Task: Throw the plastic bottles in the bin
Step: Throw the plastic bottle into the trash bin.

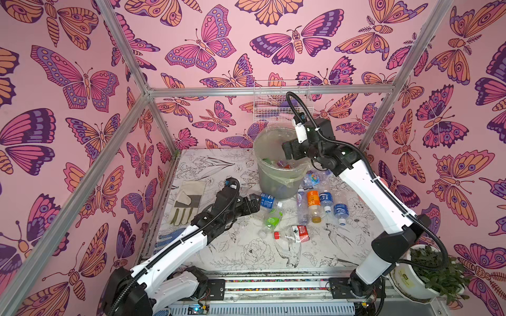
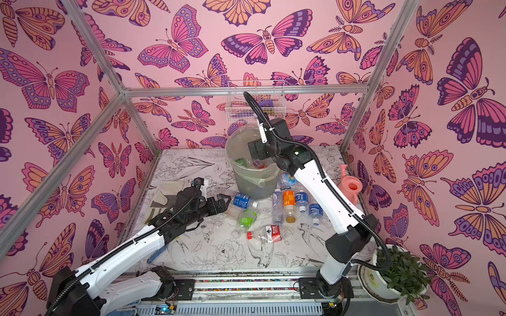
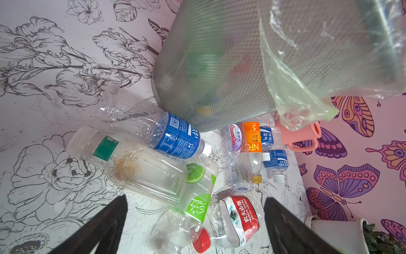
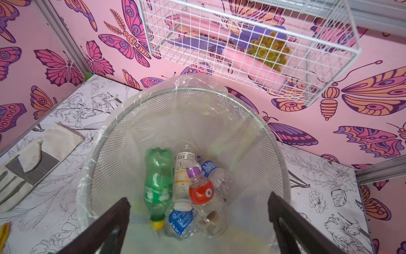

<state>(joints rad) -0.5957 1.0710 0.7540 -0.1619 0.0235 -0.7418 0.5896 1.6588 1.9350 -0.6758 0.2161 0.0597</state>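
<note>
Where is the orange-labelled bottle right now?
In a top view the orange-labelled bottle lies on the table right of the bin's base, between a clear bottle and a blue-labelled bottle.

The right gripper (image 2: 254, 150) hangs over the mouth of the bin (image 2: 241, 182), where a green bottle (image 2: 241, 162) lies inside. In front of the bin, towards its left, the left gripper (image 2: 225, 203) sits low with jaws spread, just beside a blue-labelled bottle (image 2: 242, 201). An orange-labelled bottle (image 2: 289, 203) lies in front of the bin, towards its right.

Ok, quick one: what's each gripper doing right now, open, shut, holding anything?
Left gripper: open, holding nothing.
Right gripper: open, holding nothing, above the bin.
</note>
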